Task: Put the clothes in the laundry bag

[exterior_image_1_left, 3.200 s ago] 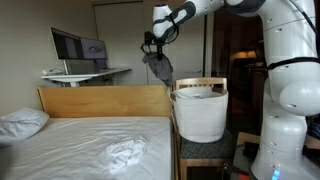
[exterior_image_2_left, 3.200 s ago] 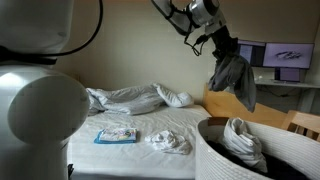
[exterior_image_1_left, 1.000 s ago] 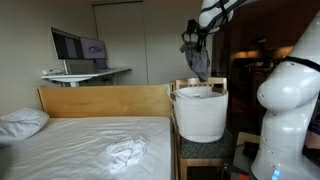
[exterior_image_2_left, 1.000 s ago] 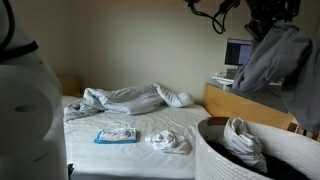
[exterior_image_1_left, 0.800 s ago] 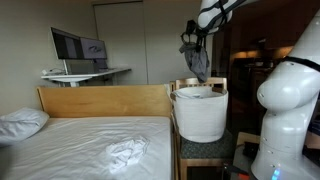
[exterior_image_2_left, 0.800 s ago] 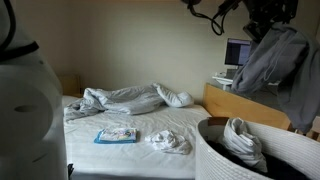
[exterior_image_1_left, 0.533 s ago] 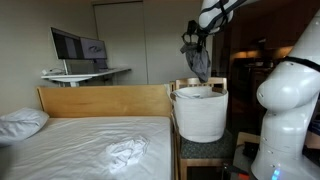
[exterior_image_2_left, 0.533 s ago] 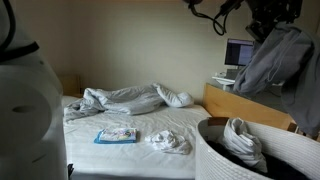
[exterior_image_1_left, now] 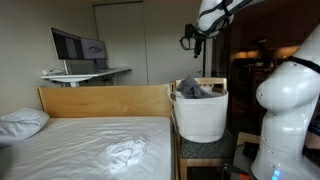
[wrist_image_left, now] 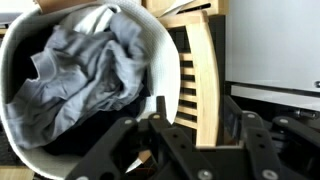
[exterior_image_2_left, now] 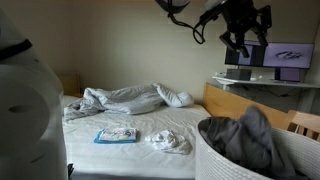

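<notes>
The dark grey garment [wrist_image_left: 85,75] lies crumpled inside the laundry bag [wrist_image_left: 168,55]. In the wrist view it fills most of the opening, its folds heaped against the white rolled rim. In both exterior views it shows as a grey mound that rises a little above that rim. The gripper [exterior_image_1_left: 193,41] hangs high over the bag's mouth, well apart from the cloth and touching none of it. Its jaws stand parted with nothing between them, so the garment is released and rests on its own in the bag. In the wrist view the dark fingers [wrist_image_left: 160,108] come in from the bottom edge, and the garment lies below them, toward the upper left of the picture.

A chair's light wooden back [wrist_image_left: 200,70] stands just beside the garment, along the side of the opening. The bag itself stands next to the wooden bed board [exterior_image_1_left: 100,100], at the end of the mattress.

A white garment [exterior_image_1_left: 127,151] lies bunched on the bed, well apart from both the bag and the gripper. In an exterior view a flat blue-and-white piece [exterior_image_2_left: 117,135] lies just beside it on the sheet. Farther back on the bed a rumpled grey-white cover [exterior_image_2_left: 125,98] stretches across the mattress, and a white pillow [exterior_image_1_left: 20,122] rests at the far corner.

Behind the bed a monitor [exterior_image_1_left: 78,45] stands on a desk [exterior_image_1_left: 90,73]. The white robot body [exterior_image_1_left: 288,100] stands beside the bag, on the side away from the bed.
</notes>
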Controlling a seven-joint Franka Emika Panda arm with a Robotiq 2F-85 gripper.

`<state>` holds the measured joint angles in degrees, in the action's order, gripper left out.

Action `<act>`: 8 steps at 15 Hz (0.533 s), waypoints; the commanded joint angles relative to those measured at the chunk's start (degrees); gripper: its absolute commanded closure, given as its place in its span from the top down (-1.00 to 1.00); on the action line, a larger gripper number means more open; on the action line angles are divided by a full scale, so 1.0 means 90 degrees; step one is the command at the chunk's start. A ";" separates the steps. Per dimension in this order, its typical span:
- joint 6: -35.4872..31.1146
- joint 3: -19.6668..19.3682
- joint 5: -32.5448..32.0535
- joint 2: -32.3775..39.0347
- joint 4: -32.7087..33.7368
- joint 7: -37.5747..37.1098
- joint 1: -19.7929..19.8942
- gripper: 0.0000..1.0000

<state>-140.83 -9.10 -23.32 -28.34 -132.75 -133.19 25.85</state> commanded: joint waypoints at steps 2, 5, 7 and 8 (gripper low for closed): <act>-0.0173 0.0488 0.0010 -0.0513 -0.0705 -0.0261 0.0142 0.87; -0.0218 0.0726 0.0058 -0.0590 -0.0941 -0.0352 0.0075 1.00; -0.0257 0.0738 0.0463 -0.0469 -0.0961 -0.0295 -0.0179 1.00; -0.0277 0.0768 0.0640 -0.0349 -0.0964 -0.0183 -0.0321 1.00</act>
<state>-141.02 -2.77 -21.55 -32.41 -139.92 -134.61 25.33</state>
